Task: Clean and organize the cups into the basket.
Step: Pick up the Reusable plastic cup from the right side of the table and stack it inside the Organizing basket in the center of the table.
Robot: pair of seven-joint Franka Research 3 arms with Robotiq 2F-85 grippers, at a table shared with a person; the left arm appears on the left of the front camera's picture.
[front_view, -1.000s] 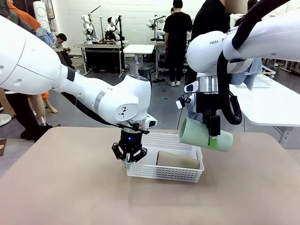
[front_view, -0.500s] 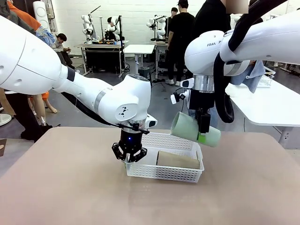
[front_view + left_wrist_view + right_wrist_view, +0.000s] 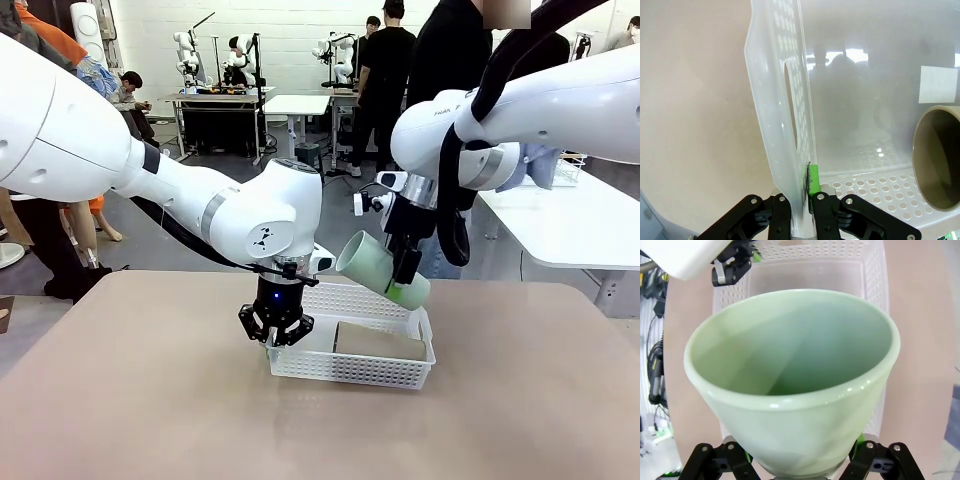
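Front view had the left gripper [image 3: 277,338] pinched shut on the left end wall of the basket [image 3: 352,377], with a tan cup [image 3: 380,341] lying on its side inside, partly cut off in the left wrist view. The right gripper [image 3: 405,283] was clamped on the mint cup [image 3: 372,266], tilted above the basket's far right corner. The cup hid only the far finger and seemed just clear of the rim.

A tan table [image 3: 130,400] spans the bottom of the frame. Just past its far edge, upper middle, a person in black [image 3: 452,50] stands close. Another in black [image 3: 385,70] stands farther back. Upper left, someone sits [image 3: 127,92] near a workbench [image 3: 215,98]. A white table [image 3: 570,225] lies at right.
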